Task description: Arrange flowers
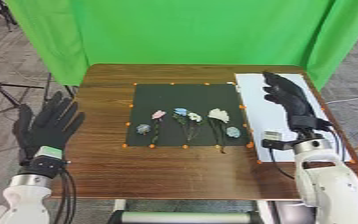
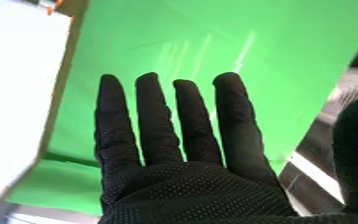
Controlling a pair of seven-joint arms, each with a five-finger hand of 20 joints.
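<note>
Our flowers (image 1: 218, 115) lie spread on the dark mat (image 1: 184, 95), mid-frame.
We see our right hand (image 1: 288, 97) released, fingers extended, over the white sheet (image 1: 257, 105) at the frame's right; our left hand (image 1: 47, 125), also open and empty, is at far left.

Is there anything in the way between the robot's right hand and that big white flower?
Nothing visible stands between the right hand and the big white flower. Only the white sheet, the dark mat and small orange dots along its edge separate them.
</note>
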